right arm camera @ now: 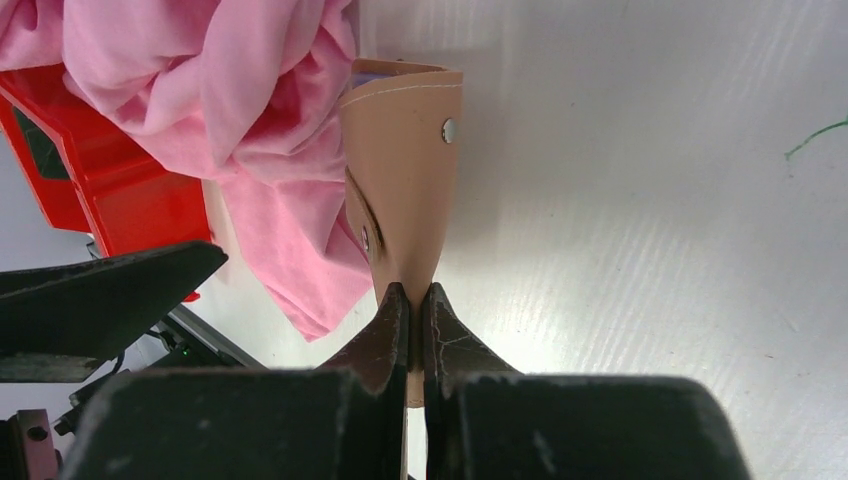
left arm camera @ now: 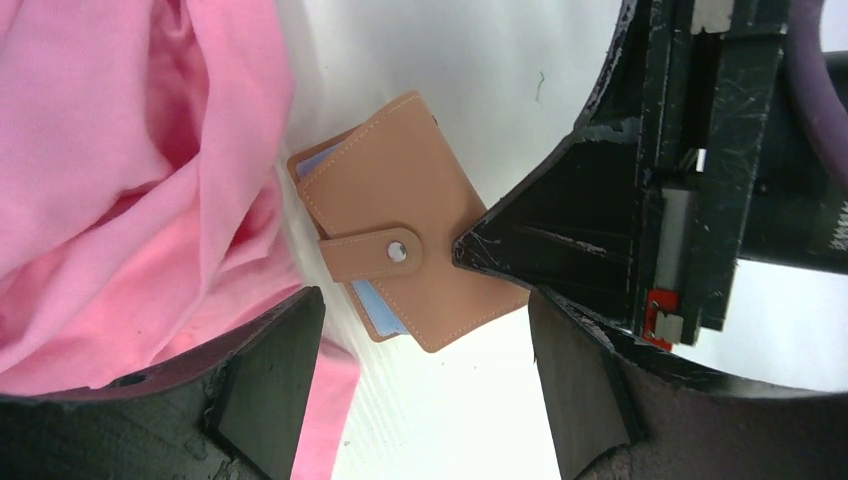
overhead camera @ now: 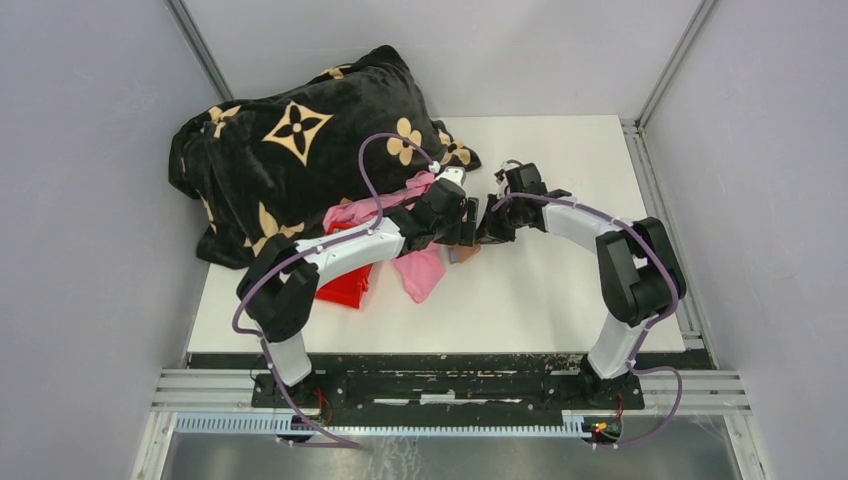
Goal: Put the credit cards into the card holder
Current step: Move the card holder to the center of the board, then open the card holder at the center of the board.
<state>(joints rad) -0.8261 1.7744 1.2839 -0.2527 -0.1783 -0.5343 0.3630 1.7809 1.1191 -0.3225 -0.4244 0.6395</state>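
The card holder [left arm camera: 400,200] is a tan leather wallet with stitched edges, and its snap tab [left arm camera: 372,255] lies across its front. A light blue credit card [left arm camera: 378,305] peeks out of its side. My right gripper [right arm camera: 410,312] is shut on the holder's edge [right arm camera: 400,170], and its black tip [left arm camera: 480,245] touches the wallet in the left wrist view. My left gripper [left arm camera: 425,390] stands open just short of the holder, with nothing between its fingers [left arm camera: 270,380]. From above, both grippers meet at mid-table over the holder [overhead camera: 465,254].
A pink cloth [overhead camera: 420,270] lies bunched right beside the holder and drapes over a red bin [overhead camera: 345,285]. A black blanket with tan flower shapes [overhead camera: 290,150] fills the table's back left. White tabletop [overhead camera: 560,290] shows to the right.
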